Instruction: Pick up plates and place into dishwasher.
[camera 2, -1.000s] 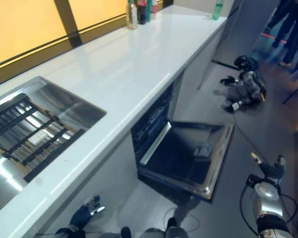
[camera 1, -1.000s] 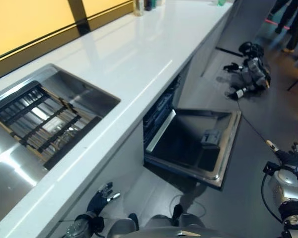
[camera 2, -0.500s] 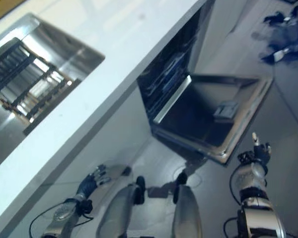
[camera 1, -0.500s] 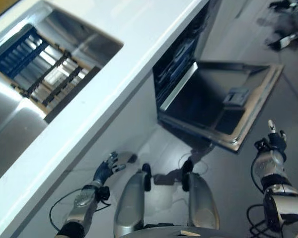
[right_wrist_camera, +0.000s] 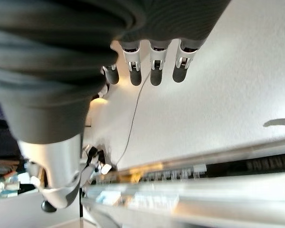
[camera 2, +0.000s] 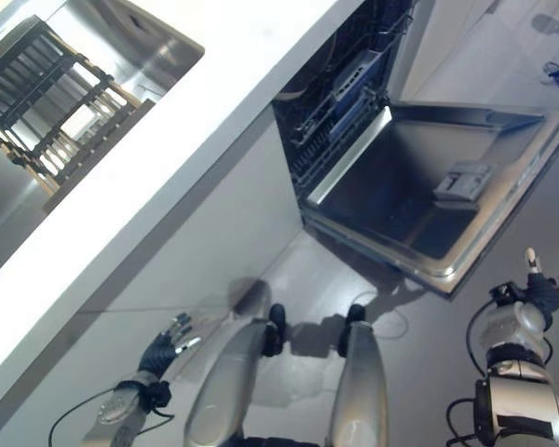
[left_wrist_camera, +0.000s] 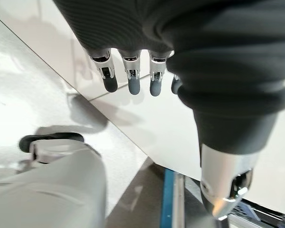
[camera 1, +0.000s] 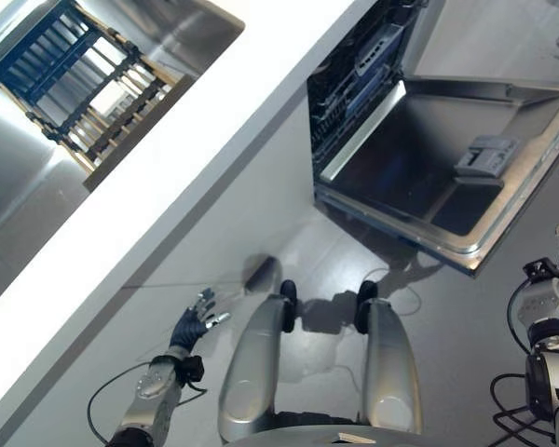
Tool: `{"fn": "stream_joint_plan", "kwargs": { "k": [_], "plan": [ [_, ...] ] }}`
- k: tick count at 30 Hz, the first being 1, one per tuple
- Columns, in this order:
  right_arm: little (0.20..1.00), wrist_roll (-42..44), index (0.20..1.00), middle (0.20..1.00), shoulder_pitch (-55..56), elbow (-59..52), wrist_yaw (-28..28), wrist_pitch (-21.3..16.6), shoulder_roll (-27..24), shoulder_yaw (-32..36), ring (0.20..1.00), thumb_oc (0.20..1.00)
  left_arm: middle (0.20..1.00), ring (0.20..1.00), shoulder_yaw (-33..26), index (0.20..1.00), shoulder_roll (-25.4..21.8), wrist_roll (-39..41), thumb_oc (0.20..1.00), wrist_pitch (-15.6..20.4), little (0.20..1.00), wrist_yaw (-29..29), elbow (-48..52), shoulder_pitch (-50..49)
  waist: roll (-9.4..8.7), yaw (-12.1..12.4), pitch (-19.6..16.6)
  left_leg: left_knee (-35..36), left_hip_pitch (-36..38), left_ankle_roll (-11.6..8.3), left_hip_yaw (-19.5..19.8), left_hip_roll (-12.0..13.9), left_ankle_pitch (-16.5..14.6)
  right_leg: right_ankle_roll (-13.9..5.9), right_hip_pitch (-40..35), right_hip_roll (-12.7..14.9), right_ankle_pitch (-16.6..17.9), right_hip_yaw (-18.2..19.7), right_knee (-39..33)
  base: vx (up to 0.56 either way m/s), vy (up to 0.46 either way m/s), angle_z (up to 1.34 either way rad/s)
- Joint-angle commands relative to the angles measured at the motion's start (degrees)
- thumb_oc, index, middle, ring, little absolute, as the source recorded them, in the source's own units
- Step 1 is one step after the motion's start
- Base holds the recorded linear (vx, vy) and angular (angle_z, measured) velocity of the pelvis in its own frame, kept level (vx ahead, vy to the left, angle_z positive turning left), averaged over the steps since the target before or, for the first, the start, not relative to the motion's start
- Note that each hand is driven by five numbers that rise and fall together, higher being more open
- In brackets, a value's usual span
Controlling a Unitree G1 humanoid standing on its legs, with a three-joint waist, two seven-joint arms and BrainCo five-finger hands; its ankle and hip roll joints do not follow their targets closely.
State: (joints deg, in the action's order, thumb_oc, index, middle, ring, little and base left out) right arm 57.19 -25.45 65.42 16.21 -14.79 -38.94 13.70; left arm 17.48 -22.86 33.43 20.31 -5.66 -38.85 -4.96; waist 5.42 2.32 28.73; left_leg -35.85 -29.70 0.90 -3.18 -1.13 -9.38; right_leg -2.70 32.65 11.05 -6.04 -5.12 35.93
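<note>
— What is held in the hands?

— Nothing is held. The left hand (camera 1: 194,324) is seen low down by the white cupboard front (camera 1: 214,223), with its fingers (left_wrist_camera: 129,78) straight and spread. The right hand (camera 2: 531,300) hangs out to the side above the grey floor (camera 2: 317,279), fingers loose and open too.

— And farther out?

— The dishwasher (camera 1: 354,88) is open. Its door (camera 1: 447,177) is folded down flat, just past the right hand, and dark racks (camera 2: 340,93) can be seen inside. Above the left hand the white counter (camera 1: 168,140) is found, and beyond that the sink (camera 1: 37,158) with a slatted rack (camera 1: 70,88) laid across it.

— Where are the plates?

— No plate can be made out here — not on the counter, not on the rack, not in either hand. So the job looks not yet begun.

— What could go wrong?

— The door sticks out low, and it could be bumped by the right arm when a reach is made. A plate would have to be found first. A smooth plate could be let slip if it is pinched only at the rim.
</note>
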Motion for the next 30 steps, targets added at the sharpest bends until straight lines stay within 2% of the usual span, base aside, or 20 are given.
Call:
{"fn": "stream_joint_plan", "kwargs": {
  "k": [1,2,3,5,8,9,10,12,15,21,27,30],
  "plan": [
    [1.0,6.2,1.0,1.0,3.5,-0.3,-8.0,0.3,-3.3,1.2,1.0,1.0,1.0,1.0,-0.8,1.0,-0.3,1.6,1.0,1.9,1.0,0.5,1.7,-3.8,0.06,-1.3,-1.4,-7.6,-1.1,3.94,-3.6,-2.4,-5.4,4.59,-3.8,-2.8,-1.6,-2.9,1.3,0.03,-0.048,-0.06],
    [1.0,10.4,1.0,1.0,3.7,-0.8,-11.6,2.0,-2.4,1.1,1.0,1.0,1.0,1.0,-0.8,1.0,-0.2,1.1,1.0,2.2,1.0,0.5,1.6,-3.6,0.15,-1.5,-1.2,-8.3,-1.5,3.87,-3.7,-2.3,-5.3,4.74,-3.5,-2.9,-1.8,-2.9,1.6,0.11,-0.061,-0.04],
    [1.0,13.2,1.0,1.0,3.8,-0.8,-14.5,2.9,-1.5,0.9,1.0,1.0,1.0,1.0,-0.6,1.0,-0.2,0.8,1.0,2.5,1.0,0.4,1.6,-3.4,0.48,-1.6,-1.1,-9.5,-1.5,3.44,-3.4,-2.3,-6.8,4.37,-3.3,-3.3,-3.4,-2.2,2.8,0.11,-0.064,-0.06],
    [1.0,17.7,1.0,1.0,3.4,-0.2,-19.6,4.6,-0.7,0.7,1.0,1.0,1.0,1.0,-0.1,1.0,-0.3,0.4,1.0,2.8,1.0,0.3,1.8,-2.8,1.12,-1.8,-0.9,-10.7,-2.8,3.29,-3.6,-2.3,-6.6,4.51,-1.9,-3.3,-3.6,-2.1,3.9,0.07,-0.043,-0.13],
    [1.0,22.5,1.0,1.0,1.6,1.1,-24.6,6.6,-0.6,0.5,1.0,1.0,1.0,1.0,1.1,1.0,-0.6,0.6,1.0,3.3,1.0,0.5,2.5,-2.5,2.36,-2.1,-0.6,-11.6,-4.0,3.16,-3.9,-2.4,-6.3,4.67,-0.1,-3.3,-3.9,-1.6,5.2,0.0,-0.005,-0.17],
    [1.0,24.2,1.0,1.0,0.9,1.9,-27.2,7.7,-0.8,0.8,1.0,1.0,1.0,1.0,1.3,1.0,-0.7,0.7,1.0,3.4,1.0,0.3,2.9,-2.5,2.83,-2.1,-0.3,-11.6,-5.0,3.53,-4.6,-2.3,-4.9,5.16,0.9,-2.9,-2.8,-2.1,5.2,0.04,0.005,-0.08],
    [1.0,24.9,1.0,1.0,0.2,2.3,-28.5,8.0,-0.8,0.8,1.0,1.0,1.0,1.0,1.3,1.0,-0.7,0.6,1.0,3.6,1.0,0.2,2.9,-2.5,3.38,-2.1,-0.4,-12.3,-4.8,3.17,-4.2,-2.4,-6.4,4.75,1.2,-3.4,-4.4,-1.3,6.4,0.04,0.001,-0.09],
    [1.0,26.8,1.0,1.0,-1.1,3.1,-31.7,9.1,-1.1,0.9,1.0,1.0,1.0,1.0,1.6,1.0,-1.0,0.8,1.0,3.4,1.0,0.1,3.5,-2.5,4.29,-2.2,-0.3,-13.1,-5.8,3.26,-4.5,-2.4,-6.6,4.87,2.7,-3.4,-4.7,-0.8,7.5,0.07,-0.011,-0.08],
    [1.0,25.2,1.0,1.0,-2.9,4.4,-31.6,10.1,-2.5,0.9,1.0,1.0,1.0,1.0,2.0,1.0,-1.7,0.7,1.0,2.9,1.0,0.1,4.2,-2.2,5.4,-2.3,-0.1,-13.6,-7.3,3.41,-4.8,-2.4,-6.8,4.79,4.9,-3.2,-4.8,-0.3,8.8,0.02,-0.023,-0.08],
    [1.0,20.4,1.0,1.0,-7.4,9.5,-31.9,14.6,-6.5,-0.5,1.0,1.0,1.0,1.0,2.4,1.0,-3.1,1.5,1.0,1.7,1.0,-1.1,4.6,-1.7,7.54,-1.9,-0.2,-15.2,-11.0,3.69,-4.9,-2.1,-6.9,5.1,9.3,-2.8,-5.5,0.2,12.1,0.0,-0.011,-0.03],
    [1.0,13.9,1.0,1.0,-11.4,9.9,-30.1,16.0,-6.3,-3.9,1.0,1.0,1.0,1.0,1.5,1.0,-3.7,1.3,1.0,0.7,1.0,-2.5,5.5,-0.9,8.2,-0.9,-0.4,-16.5,-13.9,3.48,-4.6,-1.6,-6.3,5.45,12.1,-2.2,-6.0,0.0,14.6,0.01,-0.054,0.01],
    [1.0,14.0,1.0,1.0,-13.6,10.3,-32.7,16.9,-6.2,-5.5,1.0,1.0,1.0,1.0,1.7,1.0,-4.2,1.1,1.0,0.5,1.0,-2.2,6.2,0.0,8.55,-0.4,-0.3,-16.3,-15.0,3.57,-4.2,-1.6,-5.9,5.6,13.3,-2.3,-6.2,0.1,15.2,-0.01,-0.039,0.03]
  ]
}}
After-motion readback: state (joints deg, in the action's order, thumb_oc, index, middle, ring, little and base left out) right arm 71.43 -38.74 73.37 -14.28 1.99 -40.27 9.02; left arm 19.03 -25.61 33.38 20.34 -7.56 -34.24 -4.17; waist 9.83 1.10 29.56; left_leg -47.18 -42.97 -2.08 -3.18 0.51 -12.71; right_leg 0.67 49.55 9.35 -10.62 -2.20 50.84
